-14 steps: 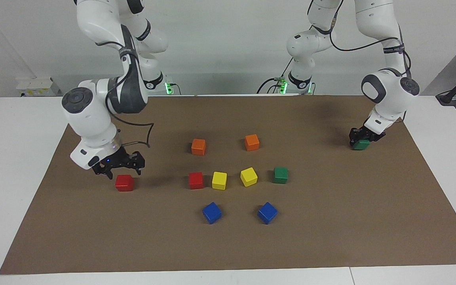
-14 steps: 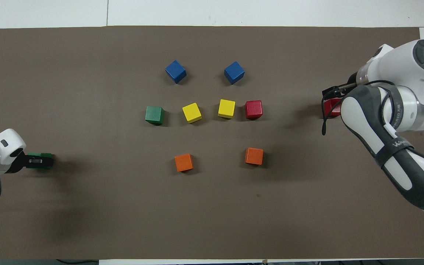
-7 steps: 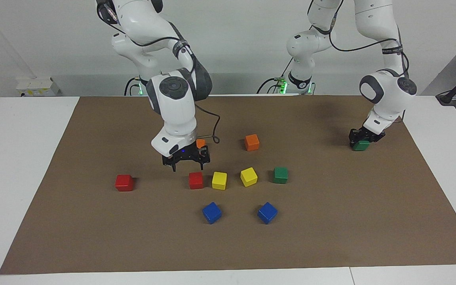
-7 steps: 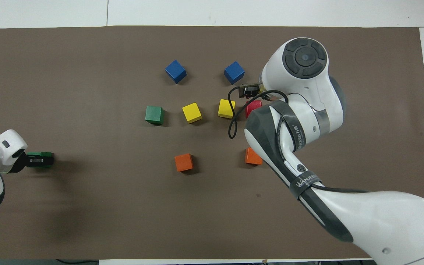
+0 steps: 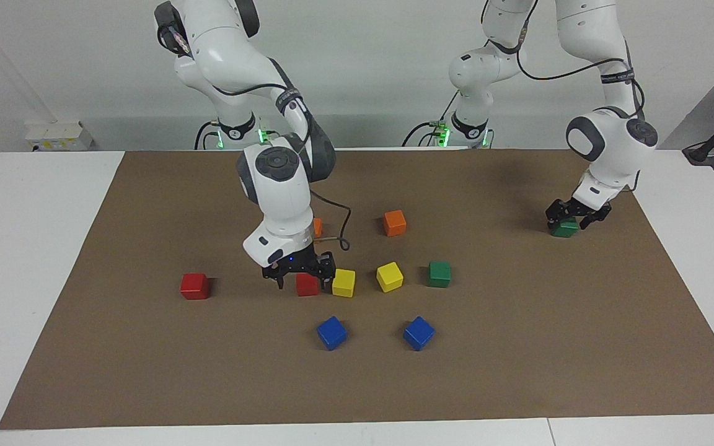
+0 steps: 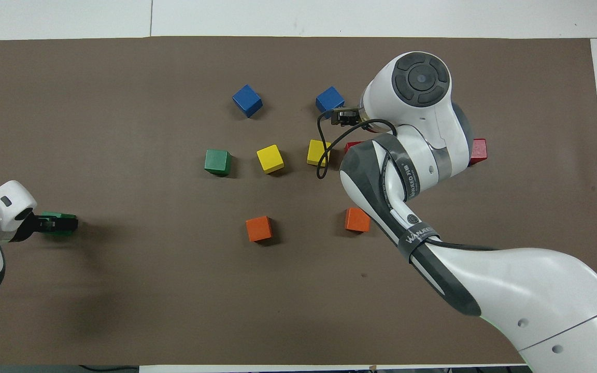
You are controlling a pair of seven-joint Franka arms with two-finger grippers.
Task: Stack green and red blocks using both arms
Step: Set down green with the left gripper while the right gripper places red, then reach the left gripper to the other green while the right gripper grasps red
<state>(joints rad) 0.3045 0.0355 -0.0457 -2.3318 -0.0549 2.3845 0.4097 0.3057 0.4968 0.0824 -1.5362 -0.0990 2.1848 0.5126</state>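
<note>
We lower our right gripper, fingers spread, towards the middle red block. Our left gripper hovers spread above a green block at the left arm's end.

On the mat, cubes form three middle rows: two nearest the robots, four between, two farthest. One end cube lies toward each arm's end.

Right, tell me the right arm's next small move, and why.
Probably keep lowering it. The right gripper is still well above the mat, open over the red block beside the yellow block, not yet gripping it. The left gripper sits over a green block at its end.
</note>
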